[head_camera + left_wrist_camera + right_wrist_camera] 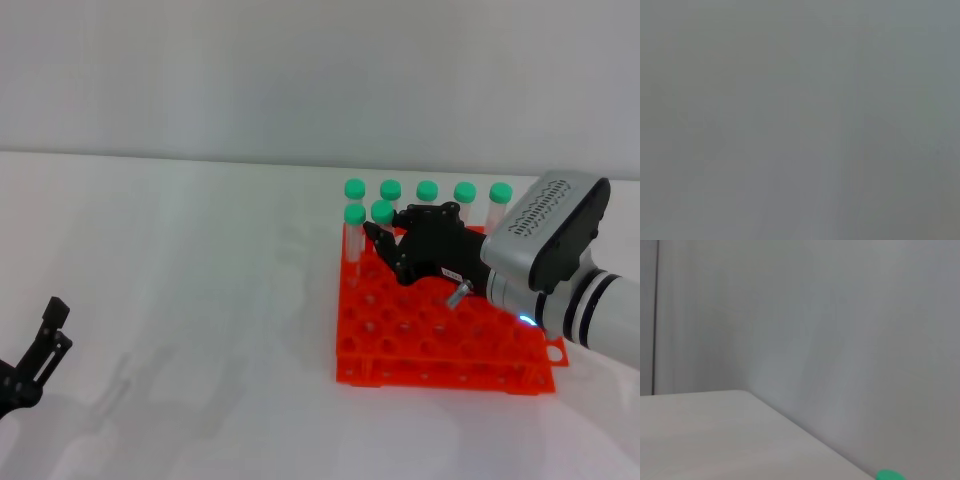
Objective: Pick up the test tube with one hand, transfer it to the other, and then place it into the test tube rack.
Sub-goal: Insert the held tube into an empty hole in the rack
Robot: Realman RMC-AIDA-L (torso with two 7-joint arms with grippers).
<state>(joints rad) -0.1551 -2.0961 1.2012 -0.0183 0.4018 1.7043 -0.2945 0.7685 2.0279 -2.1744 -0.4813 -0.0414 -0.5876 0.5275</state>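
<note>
The test tube (383, 222) stands green-capped in the second row of the test tube rack (440, 330), at about ten o'clock on the rack, beside a matching tube (354, 228); five more line the far row (427, 192). Only the head view shows this; the right wrist view gives bare tabletop, wall and one green cap (889, 475) at its edge, and the left wrist view is plain grey. The right gripper (385, 245) reaches over the rack from three o'clock, fingertips at the tube; whether they clasp it, I cannot tell. The left gripper (50, 325) sits at eight o'clock, well apart, partly cut off, its spread unclear.
</note>
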